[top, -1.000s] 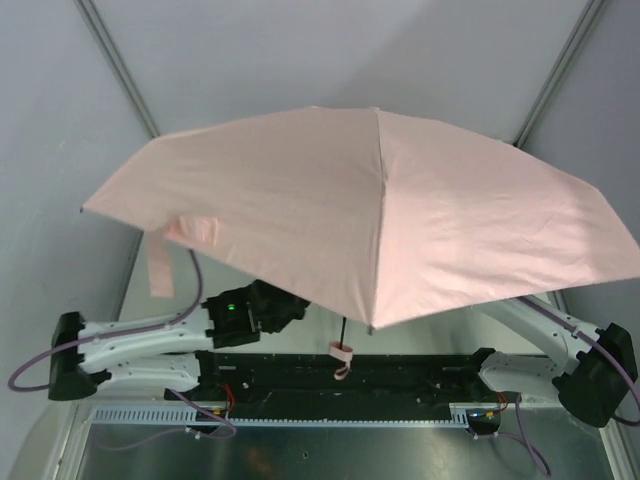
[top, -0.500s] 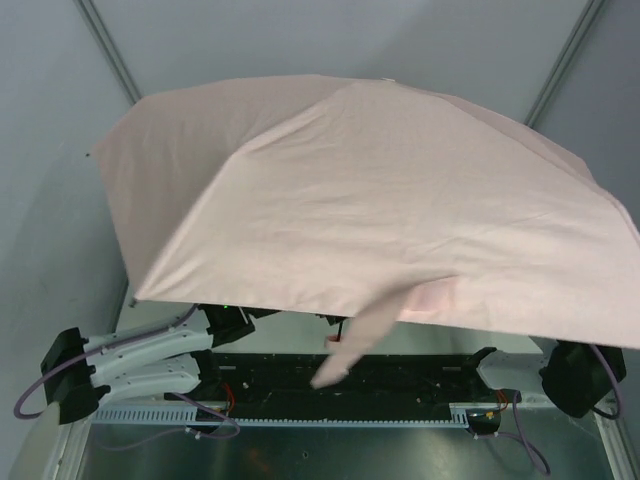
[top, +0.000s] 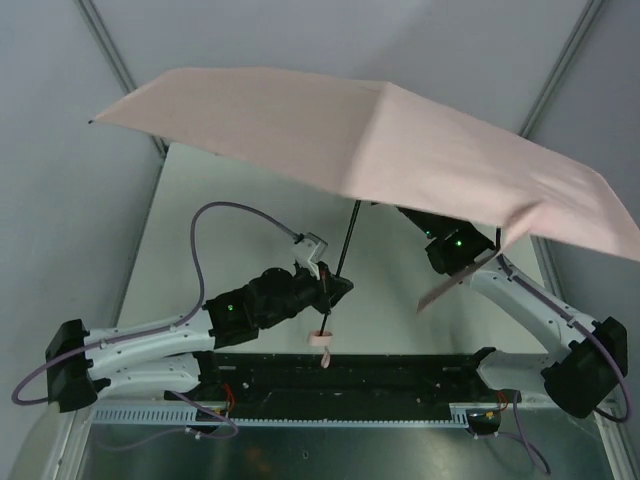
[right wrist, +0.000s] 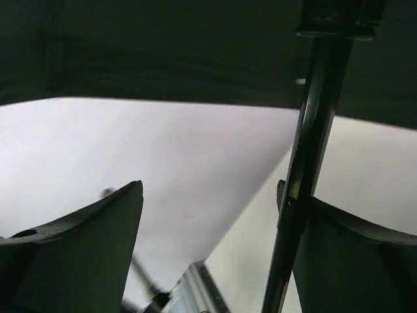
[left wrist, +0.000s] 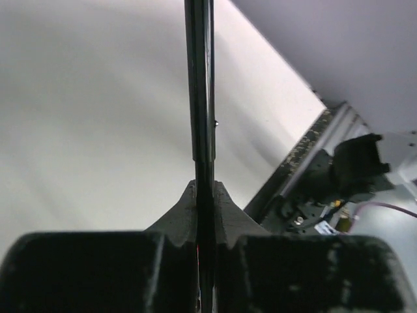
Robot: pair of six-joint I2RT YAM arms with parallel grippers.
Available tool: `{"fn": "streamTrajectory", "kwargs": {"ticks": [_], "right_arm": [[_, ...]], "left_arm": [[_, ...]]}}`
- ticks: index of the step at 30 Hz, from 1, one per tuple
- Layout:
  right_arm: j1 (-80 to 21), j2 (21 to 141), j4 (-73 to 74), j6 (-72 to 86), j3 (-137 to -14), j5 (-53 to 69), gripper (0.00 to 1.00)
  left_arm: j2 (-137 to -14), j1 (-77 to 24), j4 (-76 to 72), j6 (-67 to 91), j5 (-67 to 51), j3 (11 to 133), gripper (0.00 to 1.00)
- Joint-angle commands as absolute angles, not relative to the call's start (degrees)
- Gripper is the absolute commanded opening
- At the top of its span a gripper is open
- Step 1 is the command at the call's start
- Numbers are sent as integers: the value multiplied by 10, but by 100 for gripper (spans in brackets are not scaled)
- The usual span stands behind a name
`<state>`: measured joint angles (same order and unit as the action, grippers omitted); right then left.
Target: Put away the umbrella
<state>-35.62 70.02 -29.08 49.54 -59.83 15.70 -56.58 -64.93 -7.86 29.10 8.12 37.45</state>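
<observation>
Pink umbrella (top: 400, 150) stands open and tilted; the left gripper (left wrist: 205, 195) is clamped on its black shaft (top: 347, 238), the right gripper (right wrist: 208, 189) spread apart beneath the fabric.

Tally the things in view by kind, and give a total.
pale pink fabric folding umbrella: 1
white robot arms with black jaws: 2 (left arm, right arm)
white table top: 1
Total: 4
</observation>
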Motion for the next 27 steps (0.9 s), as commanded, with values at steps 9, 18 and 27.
{"fn": "streamTrajectory", "kwargs": {"ticks": [9, 18, 27], "right_arm": [[-407, 689, -101, 428, -655, -203, 88], [-329, 691, -145, 532, -655, -124, 87], [-329, 747, -135, 517, -723, -178, 80]], "left_arm": [[-578, -711, -41, 304, 361, 456, 0], [-594, -713, -48, 330, 321, 452, 0], [-614, -721, -44, 343, 320, 460, 0]]}}
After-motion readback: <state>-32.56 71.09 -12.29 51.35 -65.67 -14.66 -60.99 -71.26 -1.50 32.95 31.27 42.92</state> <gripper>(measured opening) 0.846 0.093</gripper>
